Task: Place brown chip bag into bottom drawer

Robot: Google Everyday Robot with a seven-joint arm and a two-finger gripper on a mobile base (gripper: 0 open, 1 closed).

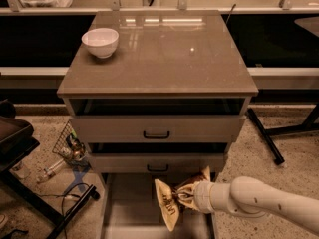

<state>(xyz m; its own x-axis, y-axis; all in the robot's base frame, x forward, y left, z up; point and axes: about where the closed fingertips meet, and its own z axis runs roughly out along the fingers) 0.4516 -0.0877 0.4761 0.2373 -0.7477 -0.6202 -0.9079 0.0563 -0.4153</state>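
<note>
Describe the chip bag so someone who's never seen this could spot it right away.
At the foot of the grey-beige cabinet, over its pulled-out bottom drawer, the gripper holds the brown chip bag. It is crinkly, brown and tan, unlike the white bowl on top.

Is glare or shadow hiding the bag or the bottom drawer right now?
Camera view: glare streaks sit only on the cabinet top; the bottom drawer is dim but visible; the gripper, over the drawer's right side, holds the brown chip bag, which is clearly lit.
</note>
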